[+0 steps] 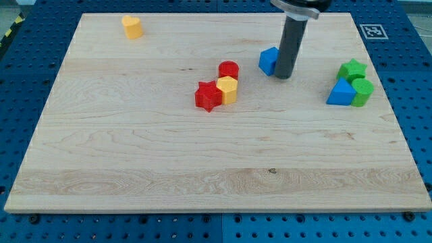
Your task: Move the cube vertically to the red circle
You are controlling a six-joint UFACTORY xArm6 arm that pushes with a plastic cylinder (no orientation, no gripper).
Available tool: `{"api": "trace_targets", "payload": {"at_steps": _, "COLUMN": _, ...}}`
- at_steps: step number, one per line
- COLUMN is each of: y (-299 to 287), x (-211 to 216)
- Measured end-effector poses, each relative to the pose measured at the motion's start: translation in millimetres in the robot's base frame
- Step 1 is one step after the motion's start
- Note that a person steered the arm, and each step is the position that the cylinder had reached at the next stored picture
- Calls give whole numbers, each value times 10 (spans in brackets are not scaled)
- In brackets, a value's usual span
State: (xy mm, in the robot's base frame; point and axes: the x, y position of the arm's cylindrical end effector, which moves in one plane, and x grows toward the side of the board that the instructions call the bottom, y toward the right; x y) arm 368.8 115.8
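1. My tip (pixel 283 75) rests on the wooden desk (pixel 135 148) in the view's upper right of centre. There are no jaws on this arm, only the straight dark rod, so nothing opens, closes or grips.
2. The blue cube (pixel 268 61) sits just to the view's left of my tip, touching the rod or very nearly so; the rod hides its right edge.
3. The red cylinder (pixel 229 69) lies further to the view's left of the cube, slightly lower, with a clear gap between them.
4. A yellow block (pixel 227 89) touches the red cylinder from below, and a red star (pixel 208 96) touches the yellow block on its left.
5. Another yellow block (pixel 132 27) stands alone near the view's top left.
6. At the view's right, a green star (pixel 352 69), a green cylinder (pixel 363 92) and a blue triangle (pixel 341 93) huddle together.
7. A black-and-white square marker (pixel 370 31) lies off the desk's top right corner; it carries no readable writing.
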Motion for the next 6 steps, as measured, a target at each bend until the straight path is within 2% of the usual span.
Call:
{"api": "trace_targets", "payload": {"at_steps": 1, "y": 0, "x": -47}}
{"api": "trace_targets", "payload": {"at_steps": 2, "y": -149, "x": -311}}
{"api": "trace_targets", "payload": {"at_steps": 3, "y": -386, "x": -493}}
{"api": "trace_targets", "payload": {"at_steps": 4, "y": -763, "x": -504}}
{"api": "trace_targets", "payload": {"at_steps": 5, "y": -868, "x": -612}}
{"api": "trace_targets", "payload": {"at_steps": 6, "y": -507, "x": -699}}
